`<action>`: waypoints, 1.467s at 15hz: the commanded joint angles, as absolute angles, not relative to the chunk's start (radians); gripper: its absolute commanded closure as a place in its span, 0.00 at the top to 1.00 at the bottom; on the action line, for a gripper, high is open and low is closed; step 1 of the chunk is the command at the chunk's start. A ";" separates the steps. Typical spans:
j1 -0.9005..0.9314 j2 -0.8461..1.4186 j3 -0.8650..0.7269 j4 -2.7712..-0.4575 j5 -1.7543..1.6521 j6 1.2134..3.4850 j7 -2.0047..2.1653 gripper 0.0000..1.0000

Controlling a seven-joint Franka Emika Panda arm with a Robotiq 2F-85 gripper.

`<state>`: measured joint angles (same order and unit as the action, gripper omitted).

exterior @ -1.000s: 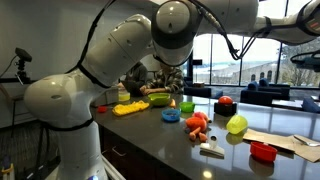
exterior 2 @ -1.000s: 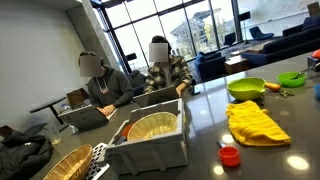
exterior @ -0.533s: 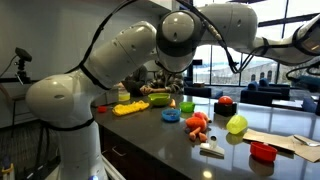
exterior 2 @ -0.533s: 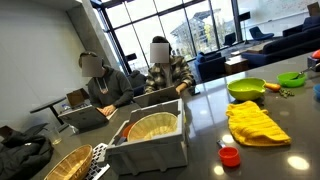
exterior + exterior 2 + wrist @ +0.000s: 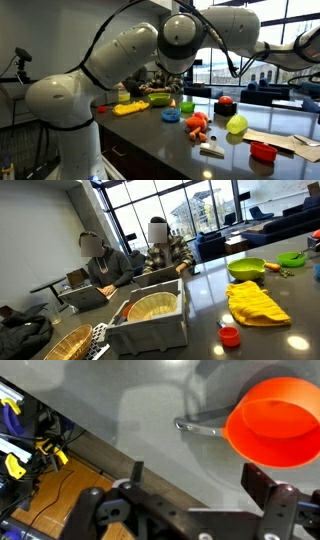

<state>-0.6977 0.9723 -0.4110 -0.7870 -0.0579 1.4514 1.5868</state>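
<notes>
The claw (image 5: 196,472) is hanging released, jaws spread wide and gripping nothing. The orange bowl (image 5: 275,422) is sitting just ahead of one finger, its grey handle (image 5: 200,428) lying across the gap on the counter (image 5: 150,405). If the claw is lowering from here, that finger is likely clipping the rim and skidding the bowl away.

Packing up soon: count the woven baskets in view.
2. One woven basket lies at the bottom left; a second basket sits inside the grey crate. Others may be hidden off-frame.
</notes>
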 commanded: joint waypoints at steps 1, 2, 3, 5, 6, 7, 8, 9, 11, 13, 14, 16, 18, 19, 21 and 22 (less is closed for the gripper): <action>-0.708 0.971 -0.393 -0.818 -0.035 1.489 1.575 1.00; -0.708 0.972 -0.391 -0.826 -0.034 1.493 1.575 1.00; -0.708 0.974 -0.389 -0.833 -0.033 1.495 1.574 1.00; -0.707 0.975 -0.386 -0.847 -0.035 1.499 1.573 1.00; -0.707 0.976 -0.384 -0.852 -0.034 1.500 1.574 1.00; -0.707 0.976 -0.383 -0.856 -0.035 1.499 1.575 1.00; -0.707 0.977 -0.381 -0.859 -0.035 1.499 1.576 1.00; -0.706 0.978 -0.381 -0.862 -0.035 1.501 1.577 1.00; -0.695 0.998 -0.385 -0.865 -0.049 1.509 1.591 1.00; -0.688 1.014 -0.387 -0.873 -0.056 1.509 1.592 1.00; -0.685 1.019 -0.387 -0.878 -0.056 1.511 1.595 1.00; -0.679 1.029 -0.388 -0.877 -0.058 1.512 1.596 1.00; -0.675 1.032 -0.389 -0.877 -0.059 1.512 1.596 1.00; -0.674 1.034 -0.389 -0.877 -0.059 1.513 1.595 1.00; -0.672 1.034 -0.389 -0.877 -0.058 1.516 1.596 1.00; -0.672 1.033 -0.389 -0.877 -0.058 1.517 1.595 1.00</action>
<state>-0.6749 1.0337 -0.3868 -0.8693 -0.0559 1.5041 1.5870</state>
